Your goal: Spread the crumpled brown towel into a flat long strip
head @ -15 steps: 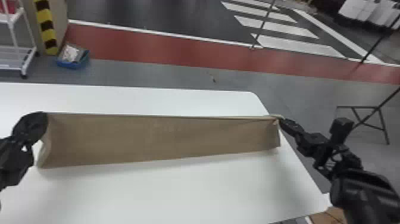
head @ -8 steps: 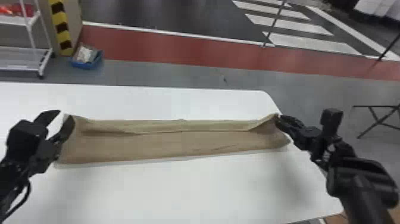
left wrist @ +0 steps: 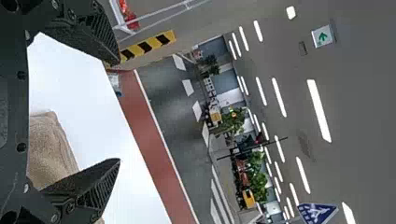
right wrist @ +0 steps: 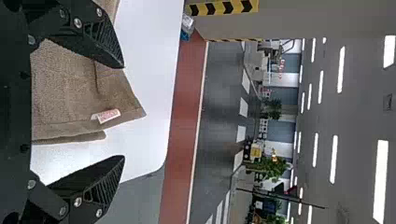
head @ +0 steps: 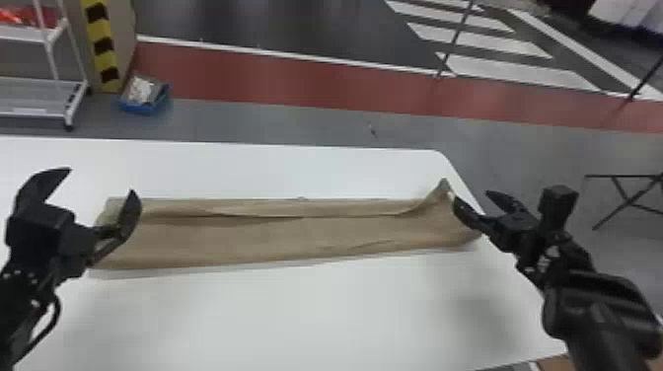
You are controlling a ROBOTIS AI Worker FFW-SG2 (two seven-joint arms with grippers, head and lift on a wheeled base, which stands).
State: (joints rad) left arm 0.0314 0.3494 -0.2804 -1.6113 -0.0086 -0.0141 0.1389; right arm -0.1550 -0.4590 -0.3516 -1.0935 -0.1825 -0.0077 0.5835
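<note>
The brown towel (head: 276,237) lies as a long strip across the white table, with a fold along its far side and its right far corner standing up a little. Over its left end my left gripper (head: 101,180) is spread wide, holding nothing. At the right end my right gripper (head: 471,197) is open beside the raised corner. In the left wrist view, part of the towel (left wrist: 49,149) lies beyond my left gripper (left wrist: 114,112). The right wrist view has my right gripper (right wrist: 123,112) open, with the towel's labelled corner (right wrist: 84,98) behind its fingers.
The white table (head: 296,315) extends in front of and behind the towel, its right edge close by my right gripper. On the floor past the table are a white rack (head: 34,98) and a blue box (head: 144,98). A black stand (head: 626,197) is off to the right.
Both grippers have opened and let go of the towel's ends; the left is still just above its left end. The towel has dropped from hanging taut to lying on the table.
</note>
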